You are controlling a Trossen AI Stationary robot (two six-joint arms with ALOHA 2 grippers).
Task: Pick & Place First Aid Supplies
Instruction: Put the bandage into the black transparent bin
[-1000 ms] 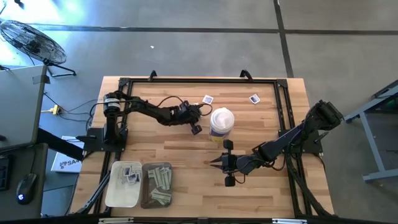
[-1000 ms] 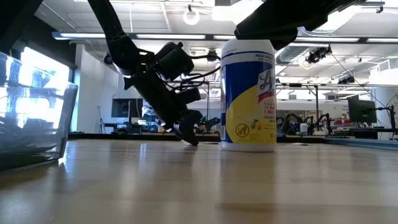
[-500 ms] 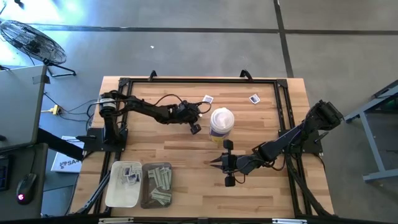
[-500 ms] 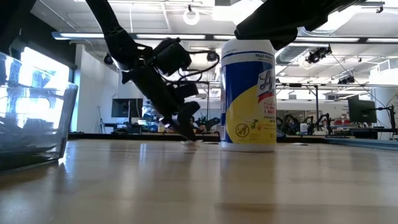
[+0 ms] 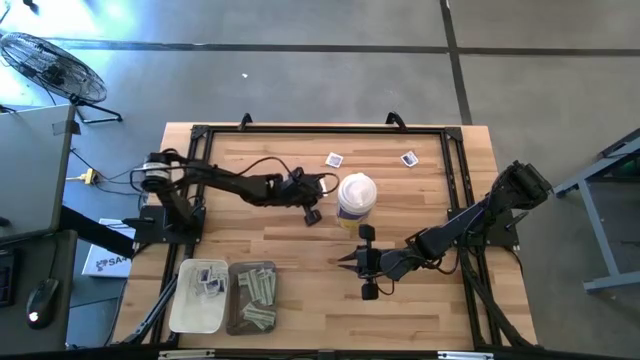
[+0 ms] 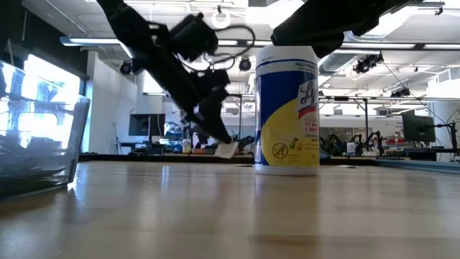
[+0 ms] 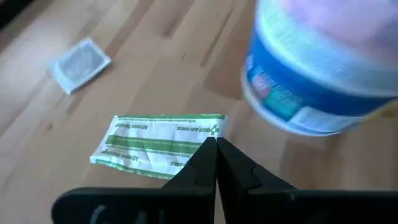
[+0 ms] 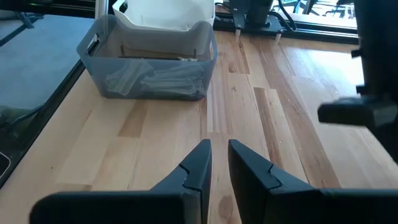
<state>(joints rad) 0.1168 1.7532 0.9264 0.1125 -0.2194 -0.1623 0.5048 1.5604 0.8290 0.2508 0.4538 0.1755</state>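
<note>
Two bins sit at approx 7 o'clock on the tabletop (image 5: 300, 260): a white bin (image 5: 198, 296) w/ square white-blue packets (image 5: 208, 279), and just beside it a grey bin (image 5: 252, 297) w/ narrow green-white strips (image 5: 258, 289). Left hand (image 5: 312, 214) is near mid-tabletop, just left of the canister (image 5: 356, 198), fingers pressed together on one end of a green-white strip packet (image 7: 159, 145); in the low view that packet (image 6: 226, 149) hangs off the tabletop, tilted, close to the canister's side. Canister stands upright, white lid, blue-yellow label. Approx 12 o'clock from it lies a square packet (image 5: 334, 159), and further right, approx 1 o'clock, another square packet (image 5: 408, 158); both flat on the wood, well apart from the bins. Right hand (image 5: 358, 261) waits at approx 5 o'clock from the canister, pointing toward the bins, fingers (image 8: 194, 167) only slightly parted w/ nothing between them.
</note>
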